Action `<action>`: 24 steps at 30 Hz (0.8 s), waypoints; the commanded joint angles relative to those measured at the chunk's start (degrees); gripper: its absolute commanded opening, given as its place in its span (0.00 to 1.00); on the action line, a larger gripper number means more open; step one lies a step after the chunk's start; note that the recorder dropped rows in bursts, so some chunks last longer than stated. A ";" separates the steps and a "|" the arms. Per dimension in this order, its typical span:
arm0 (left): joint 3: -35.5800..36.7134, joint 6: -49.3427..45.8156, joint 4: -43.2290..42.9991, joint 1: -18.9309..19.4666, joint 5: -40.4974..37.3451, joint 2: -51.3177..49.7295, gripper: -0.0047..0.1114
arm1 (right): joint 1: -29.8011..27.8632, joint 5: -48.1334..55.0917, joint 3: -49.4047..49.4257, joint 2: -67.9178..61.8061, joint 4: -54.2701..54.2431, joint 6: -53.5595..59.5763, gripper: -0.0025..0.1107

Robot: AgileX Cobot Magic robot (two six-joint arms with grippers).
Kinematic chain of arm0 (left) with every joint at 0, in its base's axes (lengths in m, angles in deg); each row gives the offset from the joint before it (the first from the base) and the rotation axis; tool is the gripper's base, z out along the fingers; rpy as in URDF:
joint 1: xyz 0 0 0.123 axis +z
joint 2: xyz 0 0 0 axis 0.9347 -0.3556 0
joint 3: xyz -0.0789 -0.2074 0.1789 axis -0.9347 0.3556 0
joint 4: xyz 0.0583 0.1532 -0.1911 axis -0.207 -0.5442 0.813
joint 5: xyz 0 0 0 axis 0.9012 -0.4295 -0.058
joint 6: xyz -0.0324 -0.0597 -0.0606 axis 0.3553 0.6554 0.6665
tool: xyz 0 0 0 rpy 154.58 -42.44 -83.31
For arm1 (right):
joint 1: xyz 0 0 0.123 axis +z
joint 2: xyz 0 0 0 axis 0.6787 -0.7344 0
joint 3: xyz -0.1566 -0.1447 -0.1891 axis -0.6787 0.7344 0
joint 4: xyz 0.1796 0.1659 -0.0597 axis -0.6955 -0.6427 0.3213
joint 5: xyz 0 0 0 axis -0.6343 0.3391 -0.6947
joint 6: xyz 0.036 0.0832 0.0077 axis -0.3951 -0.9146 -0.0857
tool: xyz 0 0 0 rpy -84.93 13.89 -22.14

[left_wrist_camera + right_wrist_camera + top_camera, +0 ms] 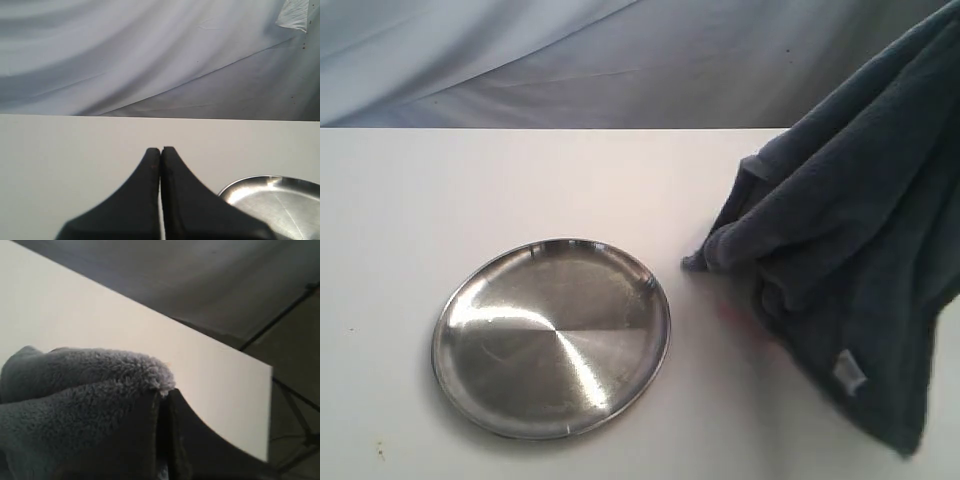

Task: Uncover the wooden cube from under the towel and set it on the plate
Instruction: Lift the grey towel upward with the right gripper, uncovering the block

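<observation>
The dark grey towel (850, 250) hangs lifted at the right of the exterior view, with its white label (850, 372) near the lower edge. My right gripper (163, 392) is shut on a fold of the towel (85, 390); the gripper itself is hidden in the exterior view. The steel plate (552, 335) lies empty left of the towel, and its rim (272, 197) shows beside my left gripper (161, 150), which is shut on nothing above the bare table. The wooden cube is hidden or out of view.
The white table (470, 190) runs to a back edge against a pale draped backdrop (620, 60). In the right wrist view the table's far corner (267, 370) shows, with dark stand legs (295, 400) beyond it.
</observation>
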 commanded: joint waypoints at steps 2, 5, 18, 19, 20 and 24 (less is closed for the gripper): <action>0.25 0.15 -0.04 -0.05 0.13 0.09 0.05 | -0.13 7.34 -3.18 1.05 13.67 -7.36 0.02; 0.25 0.15 -0.04 -0.05 0.13 0.09 0.05 | -0.13 8.49 -3.16 1.05 16.00 -7.79 0.02; 0.25 0.15 -0.04 -0.05 0.13 0.09 0.05 | -0.13 8.54 -8.55 5.85 25.76 -16.35 0.02; 0.25 0.15 -0.04 -0.05 0.13 0.09 0.05 | -0.13 8.96 -9.95 6.12 25.77 -16.25 0.02; 0.25 0.15 -0.04 -0.05 0.13 0.09 0.05 | -0.13 9.58 -11.34 6.12 25.86 -15.95 0.02; 0.25 0.15 -0.04 -0.05 0.13 0.09 0.05 | -0.13 10.92 -14.04 5.91 25.86 -14.97 0.02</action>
